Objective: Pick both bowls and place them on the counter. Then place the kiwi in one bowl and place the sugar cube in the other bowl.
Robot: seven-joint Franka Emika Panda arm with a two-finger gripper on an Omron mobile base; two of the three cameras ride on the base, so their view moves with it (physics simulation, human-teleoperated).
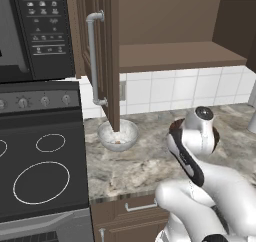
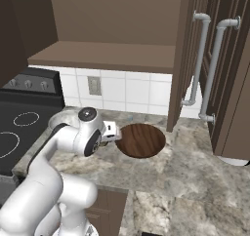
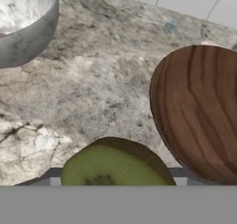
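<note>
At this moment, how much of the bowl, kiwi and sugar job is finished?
Both bowls stand on the counter: marbled bowl, with something tan inside, maybe the sugar cube, and wooden bowl, empty. In hand: the kiwi, at the gripper. Left: dropping it into the wooden bowl.

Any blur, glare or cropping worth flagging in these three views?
Hand view: kiwi cropped at the bottom edge, wooden bowl cut by the right edge, textures soft. Left base view: cabinet door overlaps the marbled bowl. Right base view: flat, even light, no glare.
</note>
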